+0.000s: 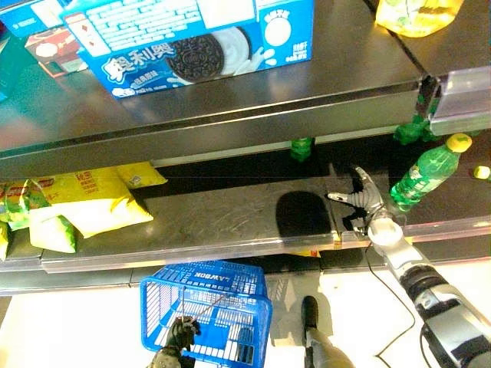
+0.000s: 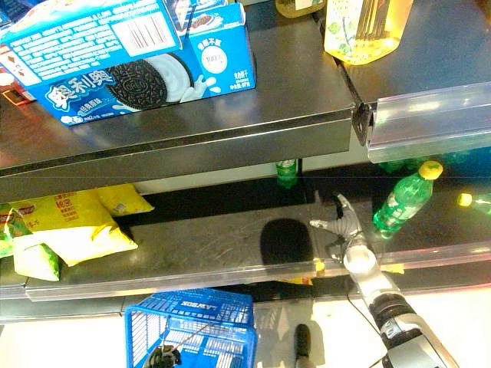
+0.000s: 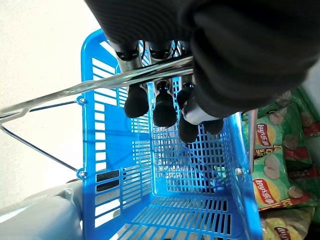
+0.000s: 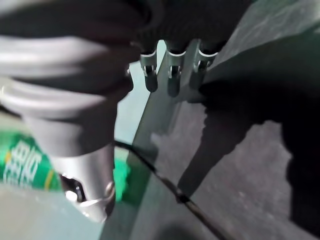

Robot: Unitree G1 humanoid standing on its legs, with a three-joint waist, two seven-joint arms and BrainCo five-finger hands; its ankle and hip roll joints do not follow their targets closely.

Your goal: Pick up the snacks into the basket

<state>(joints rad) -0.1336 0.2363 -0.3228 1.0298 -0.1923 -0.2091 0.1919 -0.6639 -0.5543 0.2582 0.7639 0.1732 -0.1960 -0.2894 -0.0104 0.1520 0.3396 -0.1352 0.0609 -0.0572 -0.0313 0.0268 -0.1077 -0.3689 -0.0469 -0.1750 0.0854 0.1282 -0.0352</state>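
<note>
Yellow snack bags lie at the left end of the middle shelf. A big blue cookie box sits on the top shelf. Below the shelves hangs the blue plastic basket, with my left hand shut on its metal handle; the curled fingers wrap round the wire. My right hand hovers open over the middle shelf, fingers spread, well right of the yellow bags and just left of a green bottle. It holds nothing.
A yellow-liquid bottle stands on the top shelf at the right. Clear plastic rails edge the shelves. Green chip bags lie on a lower shelf beside the basket. The middle shelf is bare between the yellow bags and my right hand.
</note>
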